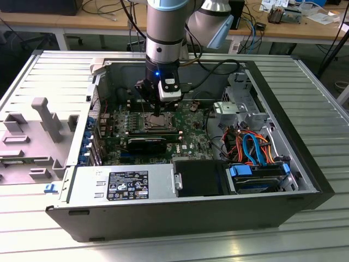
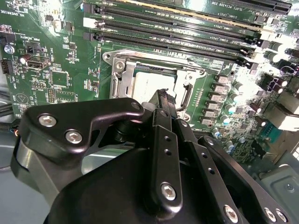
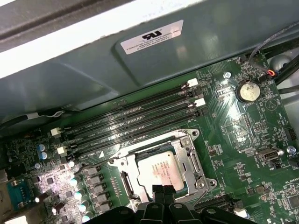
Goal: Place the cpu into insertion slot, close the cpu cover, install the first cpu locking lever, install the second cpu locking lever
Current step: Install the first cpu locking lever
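Exterior view: the gripper (image 1: 157,112) is hung directly above the insertion slot (image 1: 158,121); bundled cables (image 1: 251,144) are kept well apart from the slot. Second wrist view: the jaws are drawn together at the tips, with nothing seen held. The cpu (image 2: 142,86) is seated in the slot, and the cpu cover (image 2: 122,77) is apparently laid down around it. Memory slots (image 2: 177,35) and capacitors (image 2: 231,109) are ranged just beside the slot. First wrist view: the tips are poised near the chip's edge. Risk, as judged: an off-square press could scrape the chip or bend socket contacts, and a slip sideways could strike the capacitors. A coin battery (image 3: 247,91) lies well apart from the slot; no obstruction is noted.
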